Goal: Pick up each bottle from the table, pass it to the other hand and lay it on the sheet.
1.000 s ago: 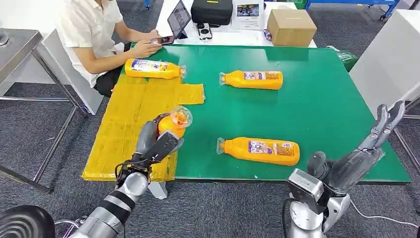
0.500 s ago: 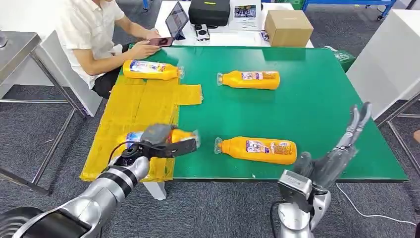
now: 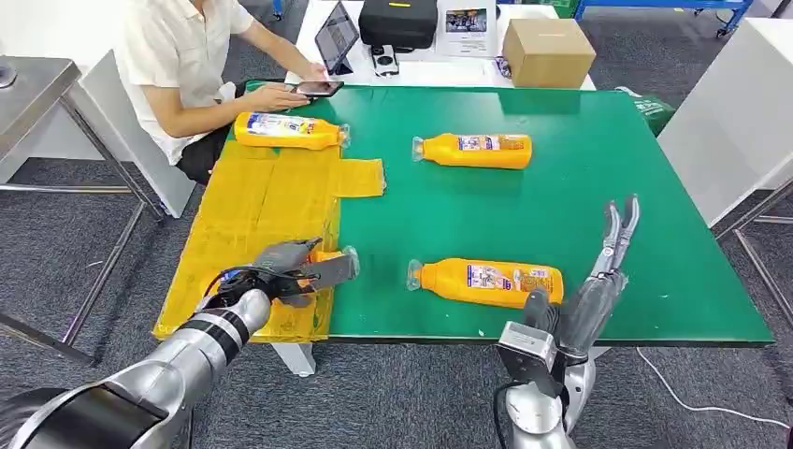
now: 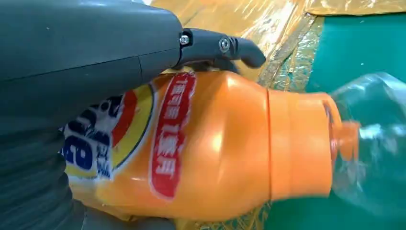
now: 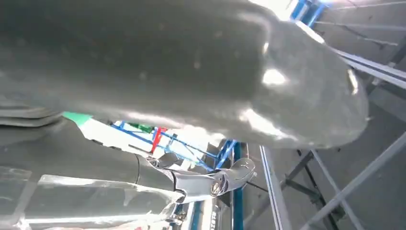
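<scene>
Three loose bottles [image 3: 485, 282] [image 3: 472, 150] [image 3: 288, 130] surround the left hand [image 3: 290, 269] grasping a fourth bottle [image 4: 210, 148] lower left; right hand [image 3: 608, 267] released, fingers spread; a person [image 3: 201, 65] sits upper left.

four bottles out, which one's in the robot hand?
The bottle at the sheet's near edge: the left robot hand grips it over the yellow sheet. The other three lie untouched.

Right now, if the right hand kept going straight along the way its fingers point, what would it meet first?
Probably nothing. The right hand is open, fingers aimed up and away over the green table. The nearest bottle lies off to its left, outside that line, though depth is uncertain.
</scene>
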`<state>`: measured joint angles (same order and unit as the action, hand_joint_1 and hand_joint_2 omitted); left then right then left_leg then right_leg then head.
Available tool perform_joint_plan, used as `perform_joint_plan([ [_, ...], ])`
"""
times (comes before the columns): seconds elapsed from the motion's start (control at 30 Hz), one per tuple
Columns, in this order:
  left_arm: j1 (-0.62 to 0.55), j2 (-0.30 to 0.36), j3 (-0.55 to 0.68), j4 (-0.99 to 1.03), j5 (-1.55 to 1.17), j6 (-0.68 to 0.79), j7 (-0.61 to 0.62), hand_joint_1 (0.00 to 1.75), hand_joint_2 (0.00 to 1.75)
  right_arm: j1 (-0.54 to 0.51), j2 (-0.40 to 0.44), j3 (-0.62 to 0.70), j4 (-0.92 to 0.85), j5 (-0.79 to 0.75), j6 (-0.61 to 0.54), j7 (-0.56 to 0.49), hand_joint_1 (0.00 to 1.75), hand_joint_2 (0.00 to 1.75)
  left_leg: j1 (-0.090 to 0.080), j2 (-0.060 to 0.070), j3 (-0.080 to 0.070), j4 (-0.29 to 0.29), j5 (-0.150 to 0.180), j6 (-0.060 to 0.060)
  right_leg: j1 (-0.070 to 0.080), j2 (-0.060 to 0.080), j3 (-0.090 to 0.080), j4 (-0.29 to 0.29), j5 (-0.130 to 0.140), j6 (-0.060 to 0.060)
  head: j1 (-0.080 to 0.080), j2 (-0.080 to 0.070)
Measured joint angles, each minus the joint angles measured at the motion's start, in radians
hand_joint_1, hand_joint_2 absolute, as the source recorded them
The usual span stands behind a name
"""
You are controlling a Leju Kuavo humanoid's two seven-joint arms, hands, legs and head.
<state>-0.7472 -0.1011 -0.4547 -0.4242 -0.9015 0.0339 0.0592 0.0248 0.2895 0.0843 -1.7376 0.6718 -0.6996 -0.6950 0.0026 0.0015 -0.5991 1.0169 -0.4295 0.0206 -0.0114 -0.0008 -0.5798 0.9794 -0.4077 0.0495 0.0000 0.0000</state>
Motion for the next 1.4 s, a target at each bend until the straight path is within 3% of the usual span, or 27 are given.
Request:
perform_joint_plan([
  [0.23,0.003,-0.002,0.025,0.004,0.022,0.006,-0.03,0.0,1.75,0.0,-0.003,0.002,0.017,-0.002,0.0,0.0,0.0,0.0,0.0,0.0,-0.001,0.0,0.0,0.0,0.0,0.0,-0.001,0.0,0.0,0.0,0.0,0.0],
  [0.43,0.04,-0.018,0.077,-0.029,0.127,0.082,-0.247,0.0,1.75,0.002,-0.011,0.006,0.025,-0.009,0.0,0.0,0.0,0.0,0.0,-0.002,-0.003,0.0,0.0,0.0,0.0,-0.002,-0.002,0.0,0.0,0.0,0.0,0.0],
  [0.57,0.085,-0.035,0.082,-0.096,0.122,0.142,-0.316,0.0,1.75,0.007,-0.016,0.007,0.026,-0.005,0.0,0.0,0.0,0.0,0.0,-0.002,-0.007,0.0,0.001,0.001,0.0,-0.002,-0.006,0.0,0.0,0.0,0.0,0.0],
  [0.97,0.23,-0.039,-0.02,-0.48,0.06,0.228,-0.317,0.0,1.75,0.03,-0.021,0.006,0.026,0.01,0.0,0.0,0.0,0.0,-0.001,-0.002,-0.015,0.001,0.001,0.001,-0.001,-0.002,-0.014,0.0,0.0,0.0,0.0,0.0],
  [1.33,0.274,-0.027,-0.061,-0.606,0.048,0.273,-0.308,0.0,1.75,0.036,-0.023,0.006,0.026,0.011,0.0,0.0,0.0,0.0,-0.001,-0.002,-0.015,0.001,0.001,0.001,-0.001,-0.002,-0.014,0.0,0.0,0.0,0.0,0.0],
  [1.37,0.281,-0.027,-0.064,-0.62,0.059,0.286,-0.321,0.0,1.75,0.038,-0.024,0.006,0.026,0.011,0.0,0.0,0.0,1.75,-0.001,-0.002,-0.015,0.001,0.001,0.001,-0.001,-0.002,-0.014,0.0,0.0,0.0,0.0,0.0],
  [1.4,0.291,-0.026,-0.067,-0.638,0.086,0.299,-0.338,0.0,1.75,0.04,-0.024,0.006,0.026,0.011,0.0,0.0,0.0,1.75,-0.001,-0.002,-0.015,0.001,0.001,0.001,-0.001,-0.002,-0.014,0.0,0.0,0.0,0.0,0.0],
])
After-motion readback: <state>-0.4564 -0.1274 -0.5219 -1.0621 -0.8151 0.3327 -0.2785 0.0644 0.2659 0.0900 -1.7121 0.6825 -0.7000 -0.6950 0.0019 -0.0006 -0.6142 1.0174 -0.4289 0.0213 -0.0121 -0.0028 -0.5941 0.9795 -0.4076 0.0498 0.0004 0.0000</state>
